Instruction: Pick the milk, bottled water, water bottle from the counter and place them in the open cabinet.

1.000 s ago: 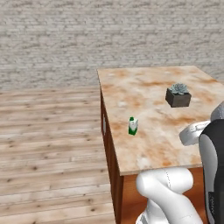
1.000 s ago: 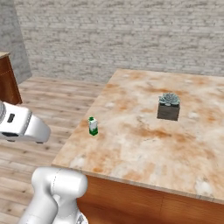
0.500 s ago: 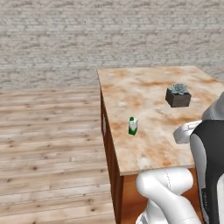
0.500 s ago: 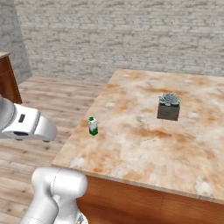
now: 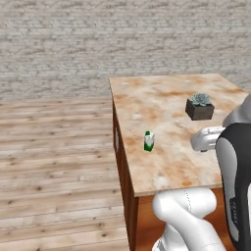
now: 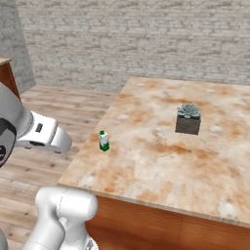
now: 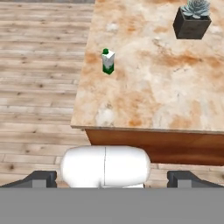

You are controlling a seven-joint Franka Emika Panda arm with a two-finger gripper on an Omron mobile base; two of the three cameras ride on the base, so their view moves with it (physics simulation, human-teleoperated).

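We see the milk (image 5: pixel 149 140) (image 6: pixel 103 140) (image 7: pixel 108 61) standing upright on the counter (image 5: pixel 166 103) (image 6: pixel 161 161) (image 7: pixel 148 92), near the edge that borders the wooden floor (image 5: pixel 54 162), its long axis vertical and its peaked top pointing up. In the hand view the gripper (image 7: pixel 111 179) has its two dark fingertips (image 7: pixel 41 178) spread wide apart with nothing between them; the carton lies well ahead of the jaws and a little toward the left fingertip, apart from both. We also note a potted succulent (image 5: pixel 199 106) (image 6: pixel 188 118) (image 7: pixel 192 19) farther in on the same marble top, well apart from the carton.
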